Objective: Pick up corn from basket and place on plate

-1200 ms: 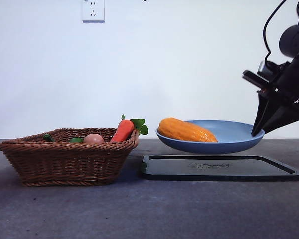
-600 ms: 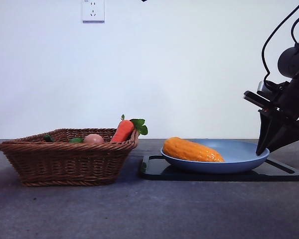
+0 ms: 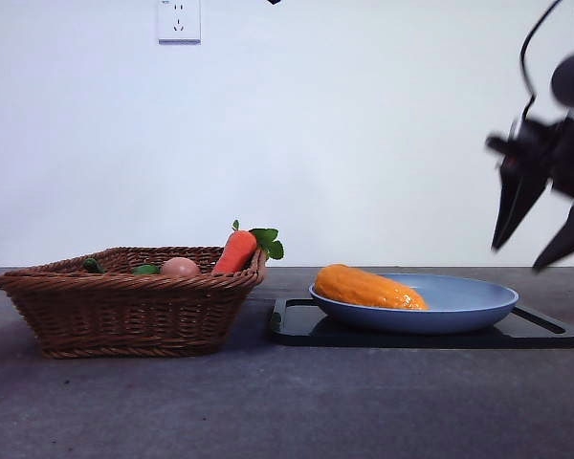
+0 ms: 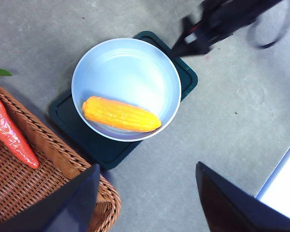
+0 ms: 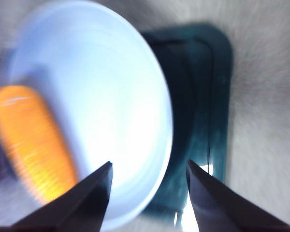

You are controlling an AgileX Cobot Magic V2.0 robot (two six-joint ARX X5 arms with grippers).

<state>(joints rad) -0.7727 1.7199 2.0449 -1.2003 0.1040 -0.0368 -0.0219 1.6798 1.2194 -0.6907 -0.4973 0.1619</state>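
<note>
The bumpy orange-yellow corn (image 3: 368, 287) (image 4: 121, 114) (image 5: 31, 140) lies in the light-blue plate (image 3: 459, 304) (image 4: 130, 67) (image 5: 111, 96), on the side toward the basket. The plate rests on the black tray (image 3: 545, 335). The brown wicker basket (image 3: 124, 311) (image 4: 24, 188) stands at the left. My right gripper (image 3: 545, 225) (image 4: 191, 41) (image 5: 147, 193) hangs open above the plate's right rim, holding nothing. My left gripper (image 4: 145, 198) is open, high above the table near the basket's corner.
A smooth orange-red carrot (image 3: 235, 251) (image 4: 9, 135) with green leaves leans on the basket's right rim. A pinkish-orange ball (image 3: 179, 268) and green pieces lie inside the basket. A wall socket (image 3: 179, 19) is behind.
The plate with the corn came down onto the black tray. The right gripper let go of the plate's rim, opened and rose up to the right.
</note>
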